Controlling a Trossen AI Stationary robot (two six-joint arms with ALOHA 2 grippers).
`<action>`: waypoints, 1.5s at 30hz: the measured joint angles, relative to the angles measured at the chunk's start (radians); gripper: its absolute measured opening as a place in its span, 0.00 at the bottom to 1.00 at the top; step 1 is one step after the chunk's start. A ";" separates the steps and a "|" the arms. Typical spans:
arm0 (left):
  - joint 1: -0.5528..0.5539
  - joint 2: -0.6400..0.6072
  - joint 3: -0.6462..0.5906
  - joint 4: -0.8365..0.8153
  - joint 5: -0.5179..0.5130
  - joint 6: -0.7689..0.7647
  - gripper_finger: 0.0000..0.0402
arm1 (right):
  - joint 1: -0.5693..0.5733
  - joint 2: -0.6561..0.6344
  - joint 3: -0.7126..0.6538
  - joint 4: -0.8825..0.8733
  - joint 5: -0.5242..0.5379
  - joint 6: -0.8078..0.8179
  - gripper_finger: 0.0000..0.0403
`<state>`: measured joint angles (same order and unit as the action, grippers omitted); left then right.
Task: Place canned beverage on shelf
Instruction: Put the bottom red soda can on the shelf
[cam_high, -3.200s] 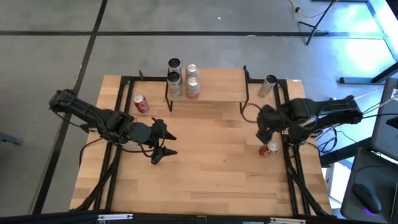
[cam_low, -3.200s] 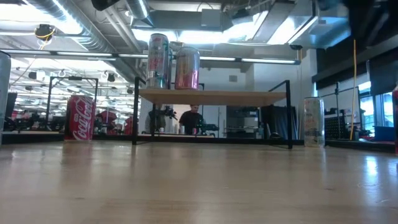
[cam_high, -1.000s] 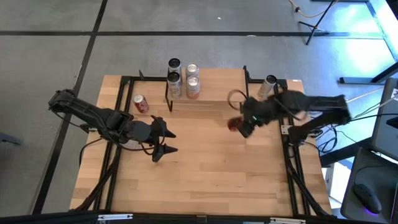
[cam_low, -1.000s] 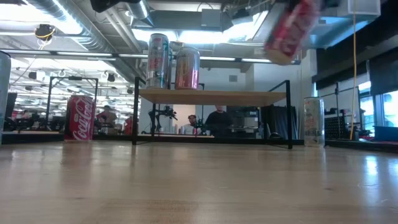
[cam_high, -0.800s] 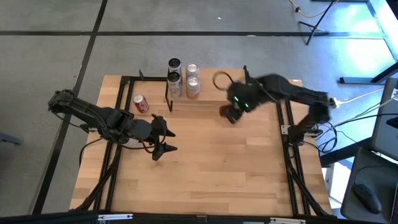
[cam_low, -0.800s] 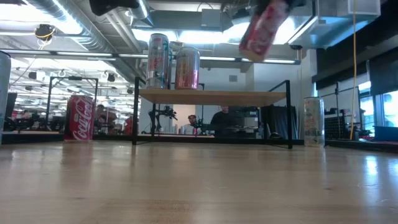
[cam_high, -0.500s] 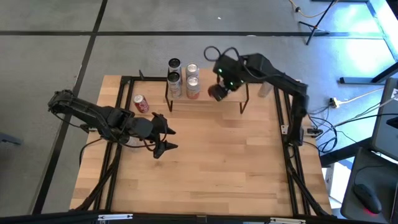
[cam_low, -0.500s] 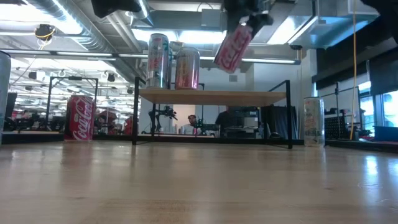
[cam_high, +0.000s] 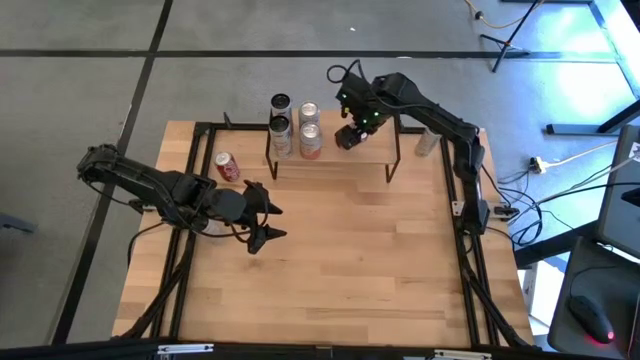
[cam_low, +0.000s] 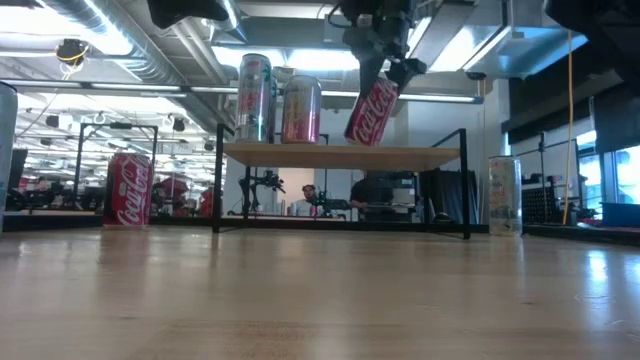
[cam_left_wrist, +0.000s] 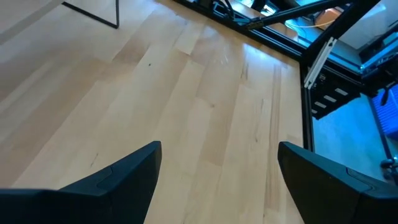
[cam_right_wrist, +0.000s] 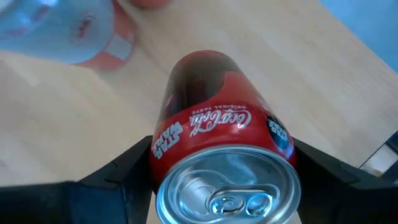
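My right gripper (cam_high: 348, 133) is shut on a red cola can (cam_low: 371, 110) over the shelf (cam_low: 340, 155), a light wooden plank on thin black legs at the table's far side. The can also shows in the right wrist view (cam_right_wrist: 217, 143). It hangs tilted just above the plank's middle. Tall pink-and-silver cans (cam_low: 255, 97) (cam_low: 301, 108) stand on the shelf's left part. My left gripper (cam_high: 265, 222) is open and empty above the table's left middle; it also shows in its own wrist view (cam_left_wrist: 217, 174). My right gripper pinches the red can by its side wall near the top end (cam_right_wrist: 163, 146), one finger (cam_right_wrist: 112, 180) on each side. The fingers come from above, slanting. The can is tilted, its bottom edge (cam_low: 354, 140) close over the shelf plank; I cannot tell whether it touches.
A second red can (cam_high: 227, 166) stands on the table left of the shelf, and a silver can (cam_high: 432, 138) stands to its right. The shelf's right half (cam_high: 375, 150) is bare. Black frame rails run along the table's sides. People show in the room beyond.
My right gripper has carried the red can from above the table's right middle toward the far edge and the left, then down over the shelf. The can has stayed tilted in the hold and now hangs just above the plank.
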<state>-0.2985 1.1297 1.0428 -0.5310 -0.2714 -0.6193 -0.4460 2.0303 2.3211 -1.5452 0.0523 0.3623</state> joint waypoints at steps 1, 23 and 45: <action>0.000 0.000 0.000 0.000 0.000 0.002 0.79 | -0.005 0.006 0.000 0.000 0.001 -0.004 0.67; 0.000 0.000 0.000 0.000 0.008 0.029 0.79 | -0.007 0.018 -0.013 0.152 0.057 -0.052 0.96; 0.000 0.000 0.000 -0.001 0.011 0.054 0.79 | 0.130 -0.221 -0.132 0.029 0.251 -0.110 0.97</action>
<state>-0.2987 1.1301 1.0428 -0.5316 -0.2607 -0.5655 -0.3164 1.8097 2.1891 -1.5157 0.3032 0.2527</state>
